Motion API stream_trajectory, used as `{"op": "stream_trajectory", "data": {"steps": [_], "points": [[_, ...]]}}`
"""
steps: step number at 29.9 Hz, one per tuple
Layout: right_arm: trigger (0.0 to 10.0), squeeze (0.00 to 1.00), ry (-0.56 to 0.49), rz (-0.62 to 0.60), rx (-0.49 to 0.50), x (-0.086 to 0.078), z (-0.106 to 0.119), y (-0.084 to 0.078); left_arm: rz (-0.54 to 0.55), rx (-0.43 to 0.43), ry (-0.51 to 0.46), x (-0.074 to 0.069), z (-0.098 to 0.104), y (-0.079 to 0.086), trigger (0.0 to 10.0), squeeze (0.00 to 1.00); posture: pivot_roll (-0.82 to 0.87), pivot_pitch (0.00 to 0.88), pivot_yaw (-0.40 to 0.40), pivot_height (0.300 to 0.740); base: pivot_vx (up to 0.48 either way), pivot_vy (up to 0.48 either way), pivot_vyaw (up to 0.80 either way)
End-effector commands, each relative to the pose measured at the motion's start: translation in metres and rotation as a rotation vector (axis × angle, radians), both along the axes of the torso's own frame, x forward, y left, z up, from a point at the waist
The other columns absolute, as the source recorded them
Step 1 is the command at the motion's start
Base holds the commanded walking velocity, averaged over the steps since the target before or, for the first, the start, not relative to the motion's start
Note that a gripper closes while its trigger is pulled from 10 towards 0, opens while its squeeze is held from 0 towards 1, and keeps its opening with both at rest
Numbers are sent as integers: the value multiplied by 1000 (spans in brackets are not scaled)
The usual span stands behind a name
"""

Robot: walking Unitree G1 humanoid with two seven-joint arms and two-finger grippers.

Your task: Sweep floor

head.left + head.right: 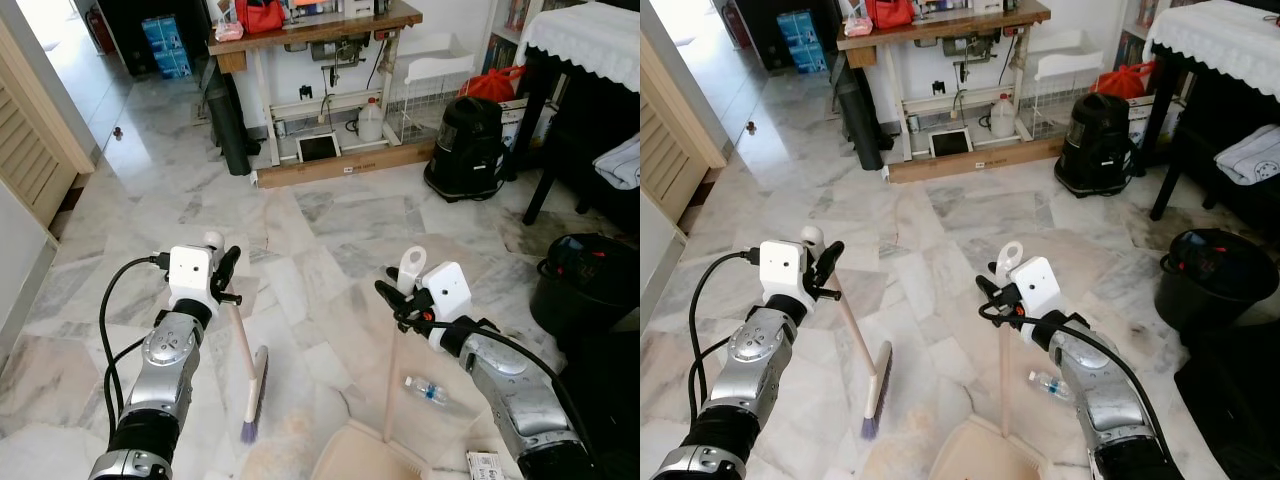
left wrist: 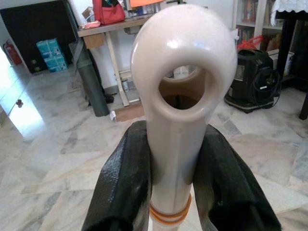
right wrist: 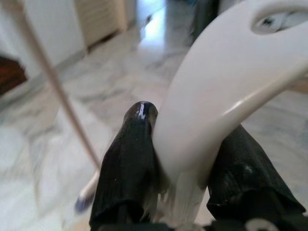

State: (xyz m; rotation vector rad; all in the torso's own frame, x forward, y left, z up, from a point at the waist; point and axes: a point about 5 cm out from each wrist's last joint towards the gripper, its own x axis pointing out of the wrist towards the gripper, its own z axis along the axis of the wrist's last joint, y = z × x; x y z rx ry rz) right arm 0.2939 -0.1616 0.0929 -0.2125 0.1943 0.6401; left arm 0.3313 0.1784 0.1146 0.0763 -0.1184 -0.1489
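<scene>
My left gripper point(image 1: 225, 275) is shut on the top of a cream broom handle point(image 2: 180, 91), just below its hanging loop. The broom slants down to its purple-tipped bristle head point(image 1: 255, 395) on the marble floor between my arms. My right gripper point(image 1: 400, 300) is shut on the white looped handle point(image 3: 231, 72) of a long-handled dustpan. The dustpan's cream pan point(image 1: 365, 455) rests on the floor at the bottom edge of the left eye view. A small plastic bottle point(image 1: 427, 390) lies on the floor beside the dustpan pole.
A black vacuum cleaner point(image 1: 468, 145) stands ahead on the right, and a black bin point(image 1: 585, 285) sits nearer at the far right. A wooden worktable point(image 1: 310, 30) lines the back wall. A dark table leg point(image 1: 545, 170) and a louvred door point(image 1: 30, 150) flank the open marble floor.
</scene>
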Motion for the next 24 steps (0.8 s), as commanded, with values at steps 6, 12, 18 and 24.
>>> {"op": "stream_trajectory", "data": {"steps": [6,12,18,24], "points": [[10000,0,6,48,-48,-3,3,-1,6,0,-40,4,9,3,10000,0,-182,0,96,740,0,0,0],[10000,0,-73,-105,-82,10,8,-10,10,2,-45,4,10,3,10000,0,-183,0,96,740,0,0,0],[10000,0,-172,-336,-97,23,17,-24,14,5,-49,4,10,3,10000,0,-181,0,96,740,0,0,0],[10000,0,-275,-679,-106,30,26,-46,22,11,-54,4,10,3,10000,0,-181,0,95,740,0,0,0]]}}
